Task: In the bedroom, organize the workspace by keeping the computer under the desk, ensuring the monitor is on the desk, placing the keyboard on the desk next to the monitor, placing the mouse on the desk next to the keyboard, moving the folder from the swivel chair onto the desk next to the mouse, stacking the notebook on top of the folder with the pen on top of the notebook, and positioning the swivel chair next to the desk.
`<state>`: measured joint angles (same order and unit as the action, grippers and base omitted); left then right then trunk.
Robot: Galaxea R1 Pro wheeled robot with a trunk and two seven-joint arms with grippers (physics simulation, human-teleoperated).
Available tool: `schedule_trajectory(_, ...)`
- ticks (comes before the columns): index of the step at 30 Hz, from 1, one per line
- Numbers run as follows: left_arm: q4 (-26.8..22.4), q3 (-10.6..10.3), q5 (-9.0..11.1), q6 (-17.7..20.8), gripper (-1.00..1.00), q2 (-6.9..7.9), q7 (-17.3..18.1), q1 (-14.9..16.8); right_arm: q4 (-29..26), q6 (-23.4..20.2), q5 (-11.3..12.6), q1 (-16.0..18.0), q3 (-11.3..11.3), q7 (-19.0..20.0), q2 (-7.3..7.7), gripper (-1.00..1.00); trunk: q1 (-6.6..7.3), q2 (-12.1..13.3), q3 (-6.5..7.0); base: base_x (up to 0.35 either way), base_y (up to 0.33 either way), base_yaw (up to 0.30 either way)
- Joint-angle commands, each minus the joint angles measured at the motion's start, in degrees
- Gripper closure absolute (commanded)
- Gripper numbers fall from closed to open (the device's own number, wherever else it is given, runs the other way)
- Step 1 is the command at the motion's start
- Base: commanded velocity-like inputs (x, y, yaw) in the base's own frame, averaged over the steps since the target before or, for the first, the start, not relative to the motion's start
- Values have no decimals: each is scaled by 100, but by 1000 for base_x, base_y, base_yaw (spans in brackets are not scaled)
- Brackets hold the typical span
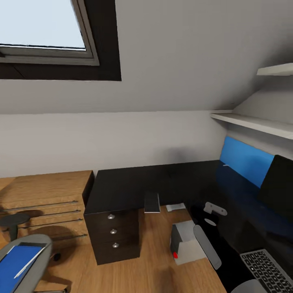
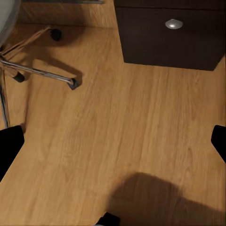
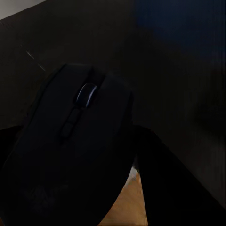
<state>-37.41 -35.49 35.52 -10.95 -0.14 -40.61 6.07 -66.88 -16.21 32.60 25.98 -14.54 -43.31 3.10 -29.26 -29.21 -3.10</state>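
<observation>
A black mouse [image 3: 80, 141] looms close in the right wrist view, with my right gripper [image 3: 94, 160] shut on it above the black desk [image 1: 122, 187] near its inner edge. My right arm [image 1: 206, 244] reaches over that edge. The keyboard [image 1: 266, 268] lies on the desk at the lower right, and the monitor [image 1: 280, 187] stands behind it. Under the desk sits the light-grey computer [image 1: 185, 242]. The blue folder [image 1: 18, 262] rests on the swivel chair [image 1: 38, 260] with a thin white pen [image 1: 25, 264] across it. My left gripper [image 2: 113, 146] hangs open over the wood floor.
Three silver-knobbed drawers [image 1: 113, 232] close the desk's left end. A low light-wood cabinet [image 1: 44, 191] stands left of them. A blue panel [image 1: 244, 160] and white shelves [image 1: 256, 122] line the right wall. The chair's chrome base [image 2: 40, 70] spreads on the floor near my left gripper.
</observation>
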Motion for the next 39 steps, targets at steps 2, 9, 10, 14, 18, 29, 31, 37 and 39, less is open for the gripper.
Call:
schedule_trajectory(2, -3, -37, 60, -39, -100, 5, -28, 8, 64, 52, 37, 10, -16, -47, 8, 100, -3, -12, -5, 0, 0, -271)
schedule_trajectory(9, -1, -37, 60, -39, -100, 5, -26, 8, 451, 551, 28, 24, -14, -42, 23, 100, -3, -12, 3, 0, 0, -276)
schedule_trajectory(10, 0, -37, 60, -39, -100, 5, -26, 8, 504, 573, 28, 26, -13, -40, 23, 100, -3, -12, 3, 0, 0, -279)
schedule_trajectory(14, 4, -37, 60, -39, -100, 5, -26, 8, 652, 616, 27, 29, -10, 138, 28, 100, -3, -12, 4, 0, 0, -280)
schedule_trajectory(18, 5, -37, 60, -39, -100, 5, -22, 8, 864, 749, 24, 36, -11, 249, 32, 100, -3, -12, 4, 0, 0, -269)
schedule_trajectory(29, 240, -46, 52, -39, -100, 5, -3, 8, 1278, 857, 9, 133, -27, 295, 28, 100, -3, -12, 4, 58, 36, -39)
schedule_trajectory(31, 246, -47, 50, -39, -100, 5, -1, 8, 1469, 874, 9, 215, -25, 305, 26, 100, -3, -12, 4, 255, 157, -1)
schedule_trajectory(37, 252, -46, 51, -39, -100, 5, 0, 8, 3333, 1481, 14, 1048, -22, 840, 31, 100, -3, -12, 4, 296, 156, 0)
schedule_trajectory(39, 252, -45, 51, -39, -100, 5, 0, 8, 3771, 1662, 16, 1250, -22, 933, 34, 100, -3, -12, 4, 314, 84, 0)
